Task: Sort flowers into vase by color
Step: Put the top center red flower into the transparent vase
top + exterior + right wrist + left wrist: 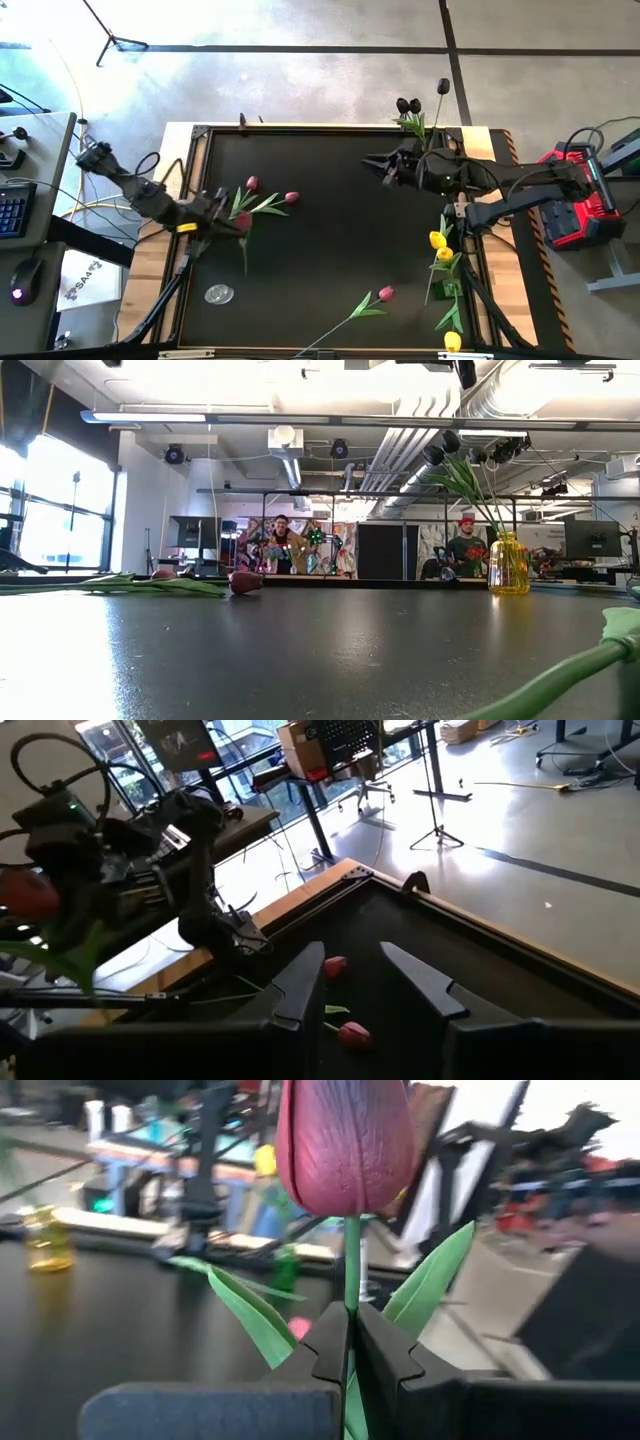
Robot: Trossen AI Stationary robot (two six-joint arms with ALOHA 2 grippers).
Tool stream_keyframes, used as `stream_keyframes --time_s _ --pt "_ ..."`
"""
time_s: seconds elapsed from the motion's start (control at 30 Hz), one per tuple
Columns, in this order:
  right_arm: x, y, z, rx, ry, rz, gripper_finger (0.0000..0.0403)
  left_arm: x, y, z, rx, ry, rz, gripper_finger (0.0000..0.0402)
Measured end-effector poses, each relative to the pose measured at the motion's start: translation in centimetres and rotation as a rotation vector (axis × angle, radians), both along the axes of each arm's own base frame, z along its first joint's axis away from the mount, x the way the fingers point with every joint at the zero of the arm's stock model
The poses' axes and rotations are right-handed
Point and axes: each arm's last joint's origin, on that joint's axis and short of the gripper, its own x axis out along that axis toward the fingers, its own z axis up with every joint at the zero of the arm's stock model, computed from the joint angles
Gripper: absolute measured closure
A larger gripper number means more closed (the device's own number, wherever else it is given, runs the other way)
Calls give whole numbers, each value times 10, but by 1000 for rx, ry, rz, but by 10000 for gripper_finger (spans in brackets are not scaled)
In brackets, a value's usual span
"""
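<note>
My left gripper (345, 1355) clamps a pink tulip (345, 1145) (right gripper (365, 985) parted, empty); dark tulips (450, 455) fill the yellow vase (508, 565), several pink tulips (270, 195) and yellow tulips (440, 245) remain unsorted.

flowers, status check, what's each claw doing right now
Left claw shut on a pink tulip stem, lifted at table's left. Right claw open, empty, near the yellow vase with dark tulips. Loose pink tulips lie between; nothing blocking.
</note>
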Motion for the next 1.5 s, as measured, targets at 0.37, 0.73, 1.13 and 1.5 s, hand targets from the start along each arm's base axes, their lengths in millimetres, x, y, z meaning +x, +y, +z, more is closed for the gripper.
stream_keyframes --time_s 0.37,0.73,1.13,1.5 --pt "0 -10 3 21 -40 -44 320 -45 1 10 -43 -58 -261 401" --pt "0 -14 3 76 -67 -73 320 -66 12 12 -29 -111 -369 401" --pt "0 -15 3 133 -101 -119 320 -68 13 17 -27 -177 -372 401" --pt "0 -10 3 199 -136 -133 320 -65 7 4 1 -146 -424 401"
